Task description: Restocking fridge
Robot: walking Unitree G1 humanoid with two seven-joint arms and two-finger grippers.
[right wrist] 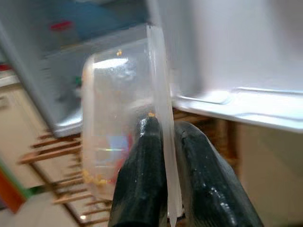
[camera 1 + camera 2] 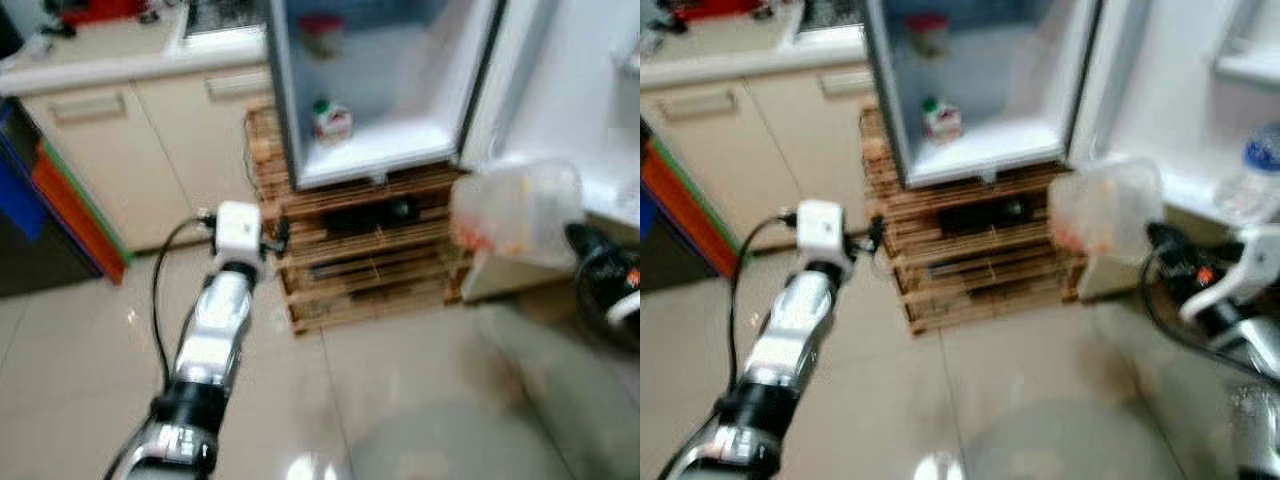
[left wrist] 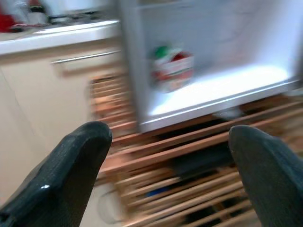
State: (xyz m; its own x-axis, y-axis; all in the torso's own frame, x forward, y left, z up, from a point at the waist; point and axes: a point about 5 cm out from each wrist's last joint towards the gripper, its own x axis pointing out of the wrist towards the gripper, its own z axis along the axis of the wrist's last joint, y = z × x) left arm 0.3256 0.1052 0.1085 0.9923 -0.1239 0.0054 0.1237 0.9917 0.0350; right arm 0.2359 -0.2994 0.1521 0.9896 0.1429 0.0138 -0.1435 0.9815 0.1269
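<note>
The small fridge (image 2: 283, 100) stands open on a wooden pallet (image 2: 370, 260). A green-topped carton (image 2: 332, 122) sits on its bottom floor, and a red-lidded jar (image 2: 320, 35) on the shelf above. My right gripper (image 1: 163, 132) is shut on the thin edge of a clear plastic container (image 2: 515, 215) with orange bits inside, held in front of the open door, right of the fridge opening. My left gripper (image 3: 170, 137) is open and empty, stretched out low at the pallet's left corner, pointing towards the carton (image 3: 173, 68).
The white fridge door (image 2: 600, 100) swings out to the right, with a blue-capped bottle (image 2: 1262, 170) in its shelf. Beige cabinets (image 2: 150, 150) under a counter (image 2: 100, 60) stand to the left. A blue, orange and green object (image 2: 50, 200) stands at far left. Tiled floor lies in front.
</note>
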